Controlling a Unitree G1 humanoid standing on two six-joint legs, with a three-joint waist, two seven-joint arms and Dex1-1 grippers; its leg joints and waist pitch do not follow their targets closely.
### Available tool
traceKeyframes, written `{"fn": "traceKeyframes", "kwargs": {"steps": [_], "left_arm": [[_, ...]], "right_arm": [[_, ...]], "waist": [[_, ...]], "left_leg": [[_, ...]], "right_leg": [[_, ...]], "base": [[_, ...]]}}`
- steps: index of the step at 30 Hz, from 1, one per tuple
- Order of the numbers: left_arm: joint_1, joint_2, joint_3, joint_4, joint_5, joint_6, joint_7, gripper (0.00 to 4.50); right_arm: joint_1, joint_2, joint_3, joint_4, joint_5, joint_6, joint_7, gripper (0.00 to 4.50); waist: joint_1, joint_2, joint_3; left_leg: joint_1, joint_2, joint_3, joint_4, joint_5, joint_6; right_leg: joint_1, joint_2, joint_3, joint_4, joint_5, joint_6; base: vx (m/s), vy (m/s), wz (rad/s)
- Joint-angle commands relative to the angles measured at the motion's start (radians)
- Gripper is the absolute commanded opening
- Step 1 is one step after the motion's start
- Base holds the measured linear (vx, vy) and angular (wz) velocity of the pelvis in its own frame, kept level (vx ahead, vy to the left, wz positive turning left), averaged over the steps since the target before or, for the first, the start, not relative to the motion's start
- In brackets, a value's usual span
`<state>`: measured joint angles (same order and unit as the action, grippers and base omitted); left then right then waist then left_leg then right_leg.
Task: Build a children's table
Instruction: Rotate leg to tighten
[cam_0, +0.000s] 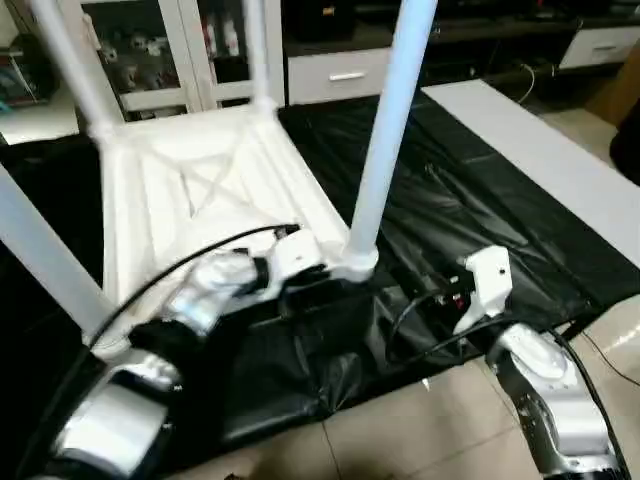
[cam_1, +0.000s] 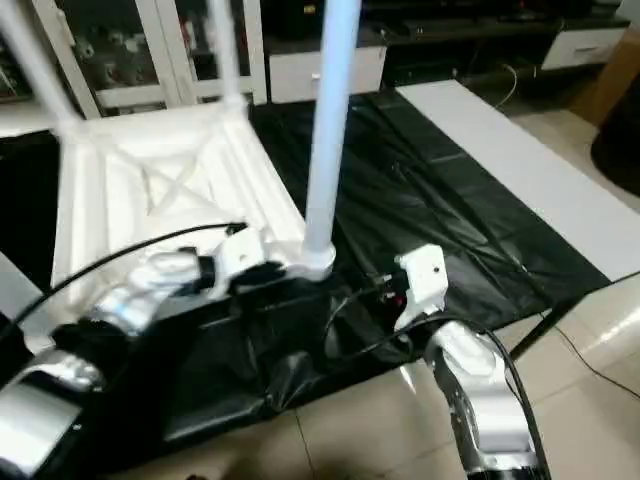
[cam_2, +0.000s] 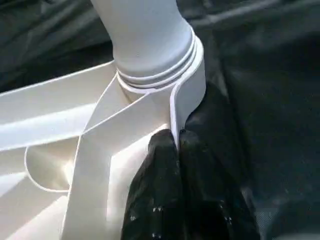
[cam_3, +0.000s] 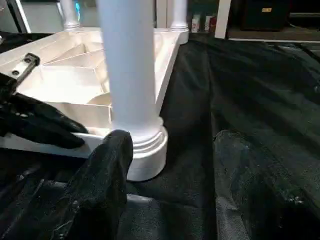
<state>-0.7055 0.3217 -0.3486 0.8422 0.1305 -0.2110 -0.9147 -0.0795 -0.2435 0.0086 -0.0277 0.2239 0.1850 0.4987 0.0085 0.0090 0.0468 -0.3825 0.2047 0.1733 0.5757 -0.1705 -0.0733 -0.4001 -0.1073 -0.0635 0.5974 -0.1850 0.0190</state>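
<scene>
Table lies upside down on the black-covered desk, legs up. Left fingers pinch its rim by the near leg (seated); right fingers spread apart. A tug there could tip it.

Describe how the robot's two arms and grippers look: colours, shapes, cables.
Both forearms are rounded, shiny silver shells: the left forearm, the right forearm. Each wrist carries a boxy white housing, as on the right wrist, with a small red detail beside it. Thin black cables loop along both arms, one arcing over the left arm. The left gripper and the right gripper have black, glossy, rounded fingers.
</scene>
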Motion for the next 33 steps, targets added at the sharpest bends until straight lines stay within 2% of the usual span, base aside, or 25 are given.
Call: {"fn": "traceKeyframes", "kwargs": {"steps": [1,3,4,6,7,9,10,11,12,13,14,17,18,19,21,22,23,24,26,28,29,30,31,32,33], "left_arm": [[0.043,0.016,-0.051,0.024,0.047,0.035,-0.023,0.0],[0.047,0.013,-0.028,0.015,0.043,0.062,0.02,0.0],[0.047,0.014,-0.018,0.009,0.051,0.072,0.06,0.45],[0.055,0.007,0.031,-0.035,0.017,0.158,0.097,0.45],[0.063,0.009,0.044,-0.063,0.01,0.187,0.106,0.56],[0.091,0.012,0.079,-0.153,-0.024,0.252,0.11,0.63],[0.123,0.021,0.102,-0.246,-0.052,0.295,0.099,0.85],[0.144,0.03,0.112,-0.306,-0.066,0.324,0.09,0.85],[0.144,0.03,0.112,-0.306,-0.066,0.324,0.09,0.91],[0.171,0.043,0.126,-0.379,-0.081,0.346,0.083,1.08],[0.183,0.046,0.138,-0.411,-0.089,0.351,0.093,1.19],[0.23,0.066,0.166,-0.542,-0.117,0.414,0.09,1.33],[0.247,0.066,0.18,-0.583,-0.121,0.428,0.106,1.42],[0.296,0.061,0.204,-0.676,-0.136,0.428,0.133,1.42],[0.373,0.033,0.249,-0.787,-0.171,0.41,0.187,1.65],[0.377,0.03,0.252,-0.792,-0.174,0.408,0.19,1.71],[0.416,0.001,0.282,-0.826,-0.19,0.408,0.236,1.71],[0.454,-0.037,0.317,-0.862,-0.214,0.436,0.288,1.71],[0.545,-0.126,0.387,-0.936,-0.242,0.465,0.419,1.71],[0.58,-0.14,0.399,-0.952,-0.235,0.442,0.448,1.71],[0.602,-0.139,0.401,-0.956,-0.229,0.432,0.451,1.71],[0.636,-0.145,0.405,-0.966,-0.209,0.413,0.479,1.71],[0.663,-0.153,0.414,-0.979,-0.202,0.415,0.503,1.71],[0.682,-0.162,0.421,-0.992,-0.207,0.414,0.514,1.71],[0.698,-0.19,0.445,-1.011,-0.225,0.405,0.542,1.71]], "right_arm": [[-0.008,-0.001,0.003,-0.017,-0.004,0.013,-0.001,2.88],[-0.021,0.001,0.003,-0.017,-0.002,0.02,-0.003,2.88],[-0.029,0.003,0.002,-0.015,0.0,0.023,-0.006,2.94],[-0.04,0.001,0.0,-0.008,0.004,0.025,-0.008,2.94],[-0.043,0.001,0.0,-0.006,0.002,0.024,-0.012,2.94],[-0.043,0.003,-0.001,-0.008,0.003,0.023,-0.016,2.94],[-0.037,0.007,-0.001,-0.016,0.005,0.023,-0.02,2.94],[-0.032,0.009,-0.001,-0.024,0.005,0.024,-0.021,2.94],[-0.032,0.009,-0.001,-0.024,0.005,0.024,-0.021,2.94],[-0.024,0.011,0.0,-0.035,0.005,0.025,-0.024,2.94],[-0.019,0.012,-0.001,-0.042,0.007,0.026,-0.025,2.94],[0.003,0.018,-0.007,-0.07,0.017,0.028,-0.029,2.94],[0.014,0.02,-0.009,-0.083,0.026,0.031,-0.027,2.94],[0.042,0.021,-0.005,-0.105,0.032,0.029,-0.023,2.94],[0.082,0.029,0.005,-0.135,0.039,0.026,-0.025,2.94],[0.084,0.029,0.005,-0.137,0.039,0.026,-0.025,2.94],[0.102,0.034,0.009,-0.152,0.04,0.041,-0.035,2.94],[0.119,0.038,0.016,-0.17,0.032,0.061,-0.054,2.94],[0.161,0.044,0.029,-0.231,0.012,0.052,-0.076,2.94],[0.169,0.04,0.044,-0.25,-0.016,0.035,-0.083,2.94],[0.171,0.033,0.058,-0.256,-0.044,0.027,-0.09,2.94],[0.176,0.033,0.059,-0.258,-0.061,0.014,-0.098,2.94],[0.18,0.034,0.058,-0.259,-0.067,0.007,-0.102,2.94],[0.183,0.038,0.054,-0.257,-0.064,0.002,-0.102,2.94],[0.183,0.045,0.047,-0.24,-0.062,-0.009,-0.108,2.94]], "waist": [[0.005,0.005,-0.055],[0.007,0.007,-0.056],[0.007,0.008,-0.058],[0.008,0.007,-0.057],[0.009,0.001,-0.058],[0.009,0.0,-0.055],[0.008,0.0,-0.057],[0.008,0.003,-0.059],[0.005,0.004,-0.058],[0.007,0.009,-0.059],[0.007,0.009,-0.06],[0.013,0.013,-0.062],[0.018,0.01,-0.063],[0.023,0.016,-0.063],[0.032,0.016,-0.06],[0.036,0.018,-0.058],[0.039,0.027,-0.058],[0.038,0.022,-0.053],[0.042,0.019,-0.05],[0.044,0.015,-0.049],[0.043,0.018,-0.048],[0.056,-0.004,-0.038],[0.046,0.018,-0.042],[0.04,0.021,-0.041],[0.039,0.02,-0.039]], "left_leg": [[0.015,0.022,-0.006,-0.084,-0.401,-0.006],[0.016,0.022,-0.004,-0.082,-0.389,-0.004],[0.016,0.021,-0.003,-0.081,-0.377,-0.002],[0.015,0.021,-0.001,-0.08,-0.364,0.002],[0.015,0.021,0.0,-0.079,-0.352,0.005],[0.01,0.02,0.0,-0.08,-0.346,0.008],[0.009,0.019,-0.001,-0.078,-0.338,0.01],[0.01,0.022,-0.001,-0.079,-0.332,0.009],[0.005,0.022,-0.002,-0.079,-0.319,0.012],[0.011,0.021,0.0,-0.077,-0.321,0.012],[0.014,0.022,0.0,-0.076,-0.317,0.012],[0.014,0.024,0.002,-0.074,-0.268,0.021],[0.015,0.022,0.003,-0.073,-0.255,0.026],[0.016,0.024,0.002,-0.073,-0.251,0.025],[0.012,0.025,0.004,-0.074,-0.242,0.031],[0.014,0.025,0.005,-0.075,-0.267,0.026],[0.016,0.024,0.004,-0.075,-0.283,0.02],[0.013,0.024,0.005,-0.078,-0.322,0.008],[0.012,0.022,0.004,-0.08,-0.354,-0.001],[0.011,0.02,-0.001,-0.08,-0.381,-0.004],[0.012,0.018,-0.001,-0.082,-0.391,-0.007],[-0.05,-0.004,-0.039,-0.102,-0.384,0.041],[-0.05,-0.009,-0.055,-0.103,-0.397,0.079],[-0.055,-0.016,-0.064,-0.097,-0.392,0.096],[-0.049,-0.02,-0.076,-0.089,-0.391,0.11]], "right_leg": [[0.032,-0.028,0.034,-0.083,-0.279,-0.19],[0.032,-0.029,0.034,-0.081,-0.248,-0.197],[0.034,-0.028,0.035,-0.079,-0.228,-0.201],[0.036,-0.028,0.034,-0.078,-0.215,-0.208],[0.037,-0.029,0.034,-0.076,-0.216,-0.208],[0.039,-0.03,0.033,-0.078,-0.254,-0.201],[0.039,-0.031,0.032,-0.08,-0.27,-0.195],[0.04,-0.032,0.033,-0.078,-0.262,-0.198],[0.04,-0.029,0.033,-0.076,-0.244,-0.2],[0.035,-0.026,0.033,-0.077,-0.239,-0.202],[0.033,-0.025,0.034,-0.076,-0.223,-0.205],[0.036,-0.019,0.034,-0.064,-0.119,-0.228],[0.037,-0.018,0.033,-0.063,-0.098,-0.231],[0.039,-0.02,0.034,-0.059,-0.083,-0.235],[0.041,-0.019,0.034,-0.06,-0.062,-0.235],[0.039,-0.019,0.034,-0.065,-0.094,-0.229],[0.038,-0.019,0.034,-0.065,-0.114,-0.225],[0.037,-0.017,0.035,-0.073,-0.164,-0.209],[0.035,-0.02,0.036,-0.081,-0.241,-0.18],[0.029,-0.019,0.036,-0.092,-0.345,-0.124],[0.026,-0.017,0.037,-0.096,-0.372,-0.11],[0.068,-0.036,-0.005,-0.086,-0.403,-0.083],[0.067,-0.038,-0.029,-0.097,-0.425,-0.074],[0.069,-0.044,-0.037,-0.101,-0.429,-0.082],[0.072,-0.055,-0.052,-0.11,-0.45,-0.113]], "base": [[0.0,0.0,0.0],[0.0,0.0,0.0],[0.0,0.0,0.0],[0.0,0.0,0.0],[0.0,0.0,0.0],[0.0,0.0,0.0],[0.0,0.0,0.0],[0.0,0.0,0.0],[0.0,0.0,0.0],[0.0,0.0,0.0],[0.0,0.0,0.0],[0.0,0.0,0.0],[0.0,0.0,0.0],[0.0,0.0,0.0],[0.0,0.0,0.0],[0.0,0.0,0.0],[0.0,0.0,0.0],[0.0,0.0,0.0],[0.0,0.0,0.0],[0.0,0.0,0.0],[0.0,0.0,0.0],[-0.051,-0.019,0.13],[-0.051,-0.019,0.13],[-0.04,-0.015,0.4],[-0.015,-0.02,0.51]]}}
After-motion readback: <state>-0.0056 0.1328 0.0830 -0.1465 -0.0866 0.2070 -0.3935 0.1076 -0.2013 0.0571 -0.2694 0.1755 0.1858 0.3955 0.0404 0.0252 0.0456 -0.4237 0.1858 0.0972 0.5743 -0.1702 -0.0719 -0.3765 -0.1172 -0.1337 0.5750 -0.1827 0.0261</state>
